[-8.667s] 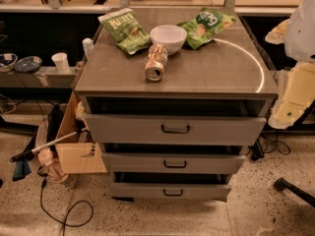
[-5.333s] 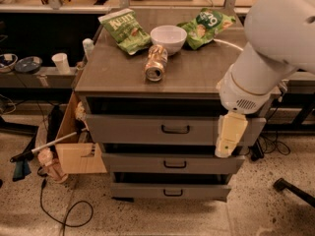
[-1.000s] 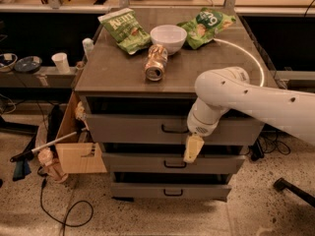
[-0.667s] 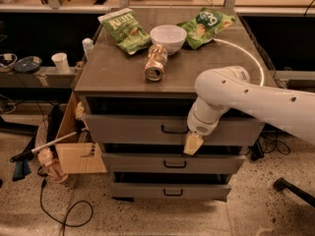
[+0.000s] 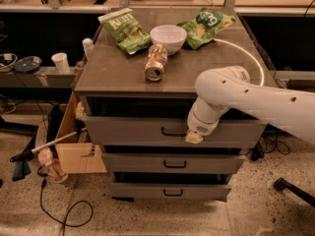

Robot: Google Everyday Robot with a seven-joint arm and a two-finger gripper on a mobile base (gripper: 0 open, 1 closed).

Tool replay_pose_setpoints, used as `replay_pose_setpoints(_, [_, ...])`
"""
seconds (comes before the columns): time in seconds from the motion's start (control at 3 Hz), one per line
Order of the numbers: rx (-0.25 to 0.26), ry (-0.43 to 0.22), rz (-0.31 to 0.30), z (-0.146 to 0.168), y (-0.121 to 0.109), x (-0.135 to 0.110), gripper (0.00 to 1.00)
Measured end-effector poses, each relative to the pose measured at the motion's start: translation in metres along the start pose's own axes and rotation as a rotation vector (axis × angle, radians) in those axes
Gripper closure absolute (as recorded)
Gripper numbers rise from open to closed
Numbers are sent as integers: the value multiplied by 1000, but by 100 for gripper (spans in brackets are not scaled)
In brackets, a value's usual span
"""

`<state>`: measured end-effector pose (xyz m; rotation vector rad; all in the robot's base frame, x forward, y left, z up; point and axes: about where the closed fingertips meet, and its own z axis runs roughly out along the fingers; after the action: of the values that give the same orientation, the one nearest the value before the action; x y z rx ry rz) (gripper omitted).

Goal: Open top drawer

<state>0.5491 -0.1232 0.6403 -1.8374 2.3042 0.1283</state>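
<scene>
The pincer (image 5: 193,137) is sitting at the top drawer (image 5: 128,132) front, just right of its handle (image 5: 172,132); spread or pressed together, I cannot tell.

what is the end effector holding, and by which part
Cannot be told: the end effector is against the top drawer front, at the right end of its loop handle, but a grip there is not visible.

on the grey bench (image 5: 113,75) we see a green chip bag (image 5: 124,29) back left, a white bowl (image 5: 168,37) beside it, a second green bag (image 5: 206,25) back right, and a can (image 5: 156,63) on its side before the bowl. the claw (image 5: 193,137) sits below its front edge.
</scene>
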Motion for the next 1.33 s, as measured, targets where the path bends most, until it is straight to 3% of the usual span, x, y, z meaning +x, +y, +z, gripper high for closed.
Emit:
replay_pose_setpoints(0.33, [0, 0, 0, 0, 0, 0, 100])
replay_pose_setpoints(1.33, [0, 0, 0, -11, -1, -2, 100])
